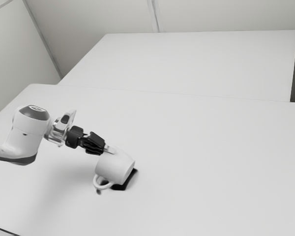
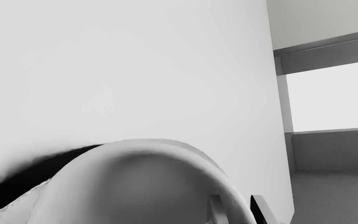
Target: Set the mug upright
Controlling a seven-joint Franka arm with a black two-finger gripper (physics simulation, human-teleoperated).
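My gripper [image 1: 109,149] reaches the upper side of a white mug [image 1: 115,167] in the exterior view. The mug leans well off upright, its handle [image 1: 96,181] low towards the exterior view's left, with a dark shadow beneath it. Whether it touches the table cannot be told. In the wrist view the hollow of the mug [image 2: 141,189] faces the hand. The gripper [image 2: 238,199] straddles the mug's wall there, one finger inside the rim and the other outside, close together and shut on that wall.
The white table [image 1: 201,162] extends beyond the mug towards the exterior view's right. Another white surface [image 1: 196,64] lies behind it, with pale walls [image 1: 88,19] around. In the wrist view a table edge runs beside a grey structure [image 2: 334,152].
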